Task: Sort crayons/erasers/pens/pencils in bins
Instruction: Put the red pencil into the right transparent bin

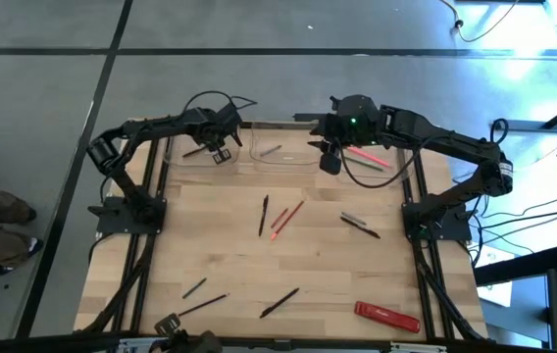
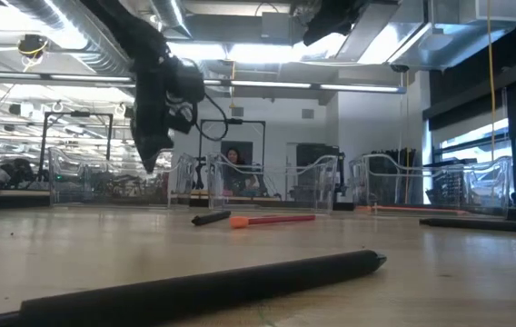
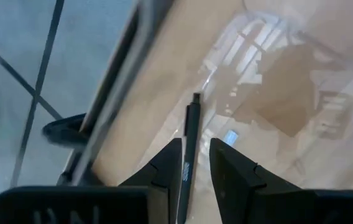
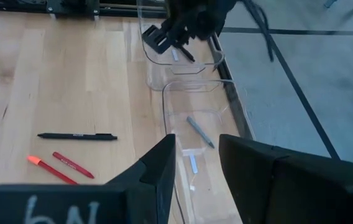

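Left gripper: my left gripper (image 1: 222,150) hangs over the left bin (image 1: 182,155) at about 11 o'clock on the counter (image 1: 229,260), fingers part open and empty above a black pen (image 3: 189,149) that lies on the bin floor.

Right gripper: my right gripper (image 1: 329,157) sits at about 1 o'clock, between the middle bin (image 1: 283,163) and the right bin (image 1: 391,175); fingers parted, carrying nothing.

Risk, drop: I hold no pen that could land across the left bin's wall; the black one already lies inside, though the gripper is close to the near wall.

Risk, bins: these clear tubs look light. A finger catching a rim on the way down or out could shove or tip one.

Risk, arms: the two wrists are fairly near each other along the back row; if I swing both toward the middle bin together, they could collide.

Edges: the bins sit along the far edge of the counter, so anything knocked past 12 o'clock goes to the floor.

Open room: the centre of the counter is free for travel. Loose pens (image 1: 264,215) and an orange-tipped red stick (image 1: 287,219) lie at centre, more pens at 6 and 7 o'clock, a flat red bar (image 1: 387,315) at 5 o'clock.
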Controlling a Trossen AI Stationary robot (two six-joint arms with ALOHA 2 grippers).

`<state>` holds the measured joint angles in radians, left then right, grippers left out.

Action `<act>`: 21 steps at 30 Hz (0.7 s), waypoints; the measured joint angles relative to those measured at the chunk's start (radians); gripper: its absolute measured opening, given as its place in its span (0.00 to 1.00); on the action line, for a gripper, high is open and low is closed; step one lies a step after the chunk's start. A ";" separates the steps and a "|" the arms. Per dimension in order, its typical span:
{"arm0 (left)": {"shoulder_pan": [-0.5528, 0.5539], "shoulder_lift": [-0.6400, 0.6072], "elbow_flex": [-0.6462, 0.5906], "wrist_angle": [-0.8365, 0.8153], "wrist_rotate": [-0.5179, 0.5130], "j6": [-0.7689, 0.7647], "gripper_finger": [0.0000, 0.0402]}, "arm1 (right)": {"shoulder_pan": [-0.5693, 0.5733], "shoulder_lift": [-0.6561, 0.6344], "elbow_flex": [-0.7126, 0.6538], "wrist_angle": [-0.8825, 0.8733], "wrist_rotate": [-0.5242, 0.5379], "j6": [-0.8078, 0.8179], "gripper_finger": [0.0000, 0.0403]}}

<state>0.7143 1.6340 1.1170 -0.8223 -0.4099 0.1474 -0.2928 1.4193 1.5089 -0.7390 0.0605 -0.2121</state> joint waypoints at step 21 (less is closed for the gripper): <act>-0.435 -0.410 0.115 -0.193 0.121 -0.454 0.19 | 0.083 -0.035 0.000 -0.303 -0.147 -0.243 0.31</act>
<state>0.2789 1.2237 1.2316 -1.0157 -0.2890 -0.3063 -0.2095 1.3842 1.5093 -1.0422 -0.0862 -0.4552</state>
